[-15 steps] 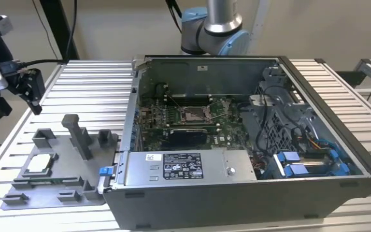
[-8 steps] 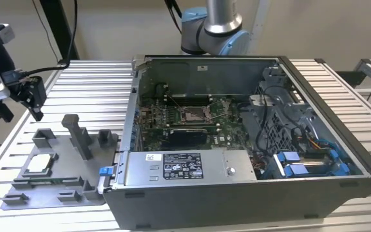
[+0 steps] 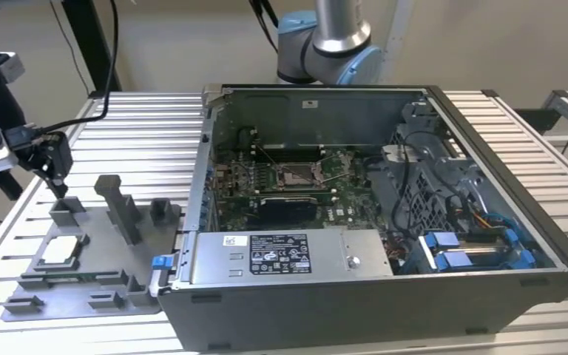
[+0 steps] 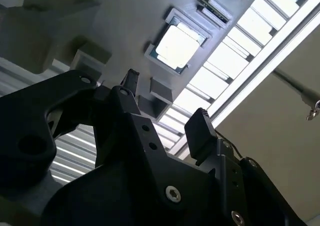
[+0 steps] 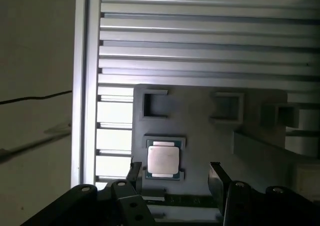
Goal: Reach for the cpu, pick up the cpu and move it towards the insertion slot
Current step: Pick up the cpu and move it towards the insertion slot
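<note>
The cpu (image 5: 162,161) lies flat in its nest on the grey fixture (image 5: 200,116), on the desk (image 3: 136,140) beside the computer case (image 3: 363,303). My end effector (image 5: 175,173) hangs released and empty just above. I'd centre it over the chip and descend square onto opposite edges.

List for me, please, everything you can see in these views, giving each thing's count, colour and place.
cpu: one, silvery top with a green edge, lying in a recess of the fixture plate.
fixture plate: one, grey, on the table, at the exterior view's left of the computer case.
computer case: one, dark grey, open on top, mid-table.
insertion slot: one, silver frame, inside the computer case.
table: one, silver slats, under everything.
arm: one, silver and blue, behind the computer case.
fingers: two, black, open, above the fixture plate, not touching the cpu.
</note>
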Robot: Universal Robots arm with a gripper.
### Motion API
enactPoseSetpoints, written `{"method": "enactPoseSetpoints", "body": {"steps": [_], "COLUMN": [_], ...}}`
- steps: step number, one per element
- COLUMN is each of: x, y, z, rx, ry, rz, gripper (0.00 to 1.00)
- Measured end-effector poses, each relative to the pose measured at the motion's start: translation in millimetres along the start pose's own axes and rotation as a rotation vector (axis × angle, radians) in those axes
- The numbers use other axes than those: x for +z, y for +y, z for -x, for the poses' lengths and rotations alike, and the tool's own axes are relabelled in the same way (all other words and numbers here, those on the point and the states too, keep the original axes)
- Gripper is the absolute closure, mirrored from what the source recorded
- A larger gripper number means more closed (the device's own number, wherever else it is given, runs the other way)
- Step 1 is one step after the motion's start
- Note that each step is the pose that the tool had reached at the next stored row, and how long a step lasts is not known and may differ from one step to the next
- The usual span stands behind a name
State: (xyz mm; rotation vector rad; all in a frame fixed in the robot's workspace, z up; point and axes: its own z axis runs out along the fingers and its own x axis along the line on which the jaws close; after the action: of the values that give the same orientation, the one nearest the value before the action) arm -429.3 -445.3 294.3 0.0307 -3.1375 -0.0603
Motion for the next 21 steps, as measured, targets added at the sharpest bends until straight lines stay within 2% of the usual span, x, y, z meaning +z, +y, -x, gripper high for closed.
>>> {"method": "enactPoseSetpoints", "body": {"steps": [7, 14, 21], "x": [12.5, 25.0, 37.8], "y": [-3.5, -9.6, -11.3], "z": [-0.4, -1.9, -4.2], "rx": [0.0, 0.0, 0.0], "ry": [0.0001, 0.0002, 0.0], "rz": [-0.0001, -0.0001, 0.0], "gripper": [0.0, 0.0, 0.0]}}
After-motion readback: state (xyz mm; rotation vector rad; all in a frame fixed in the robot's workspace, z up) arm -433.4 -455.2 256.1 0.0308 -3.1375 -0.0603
